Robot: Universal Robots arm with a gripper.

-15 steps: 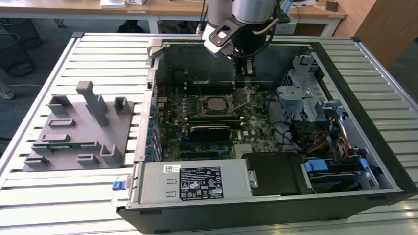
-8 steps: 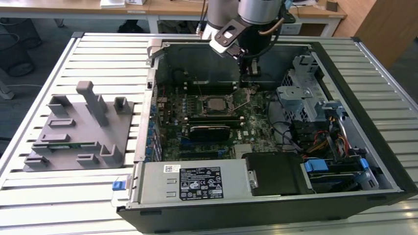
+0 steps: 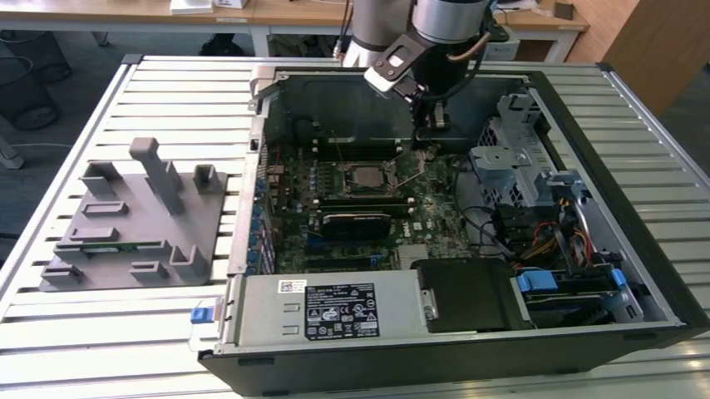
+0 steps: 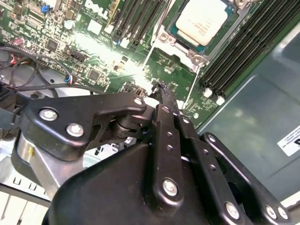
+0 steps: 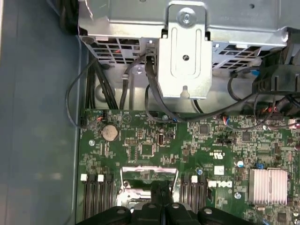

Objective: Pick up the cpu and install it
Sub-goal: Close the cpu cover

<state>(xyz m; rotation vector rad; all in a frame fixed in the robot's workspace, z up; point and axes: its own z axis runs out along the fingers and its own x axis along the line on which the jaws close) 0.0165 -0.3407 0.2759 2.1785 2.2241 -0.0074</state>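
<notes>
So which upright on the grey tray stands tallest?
The slim post near the middle of the tray: it rises well above the arched block to the exterior view's left and the stubby block to its right.

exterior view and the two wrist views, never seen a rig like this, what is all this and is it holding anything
A robot arm with a gripper reaches into an open computer case lying on a slatted table. The exterior view comes from a camera off the arm; both wrist views ride on the arm, looking at the green motherboard. The cpu sits in its socket, close to the gripper. The fingers are pressed together with nothing seen between them. A grey tray stands beside the case.
</notes>
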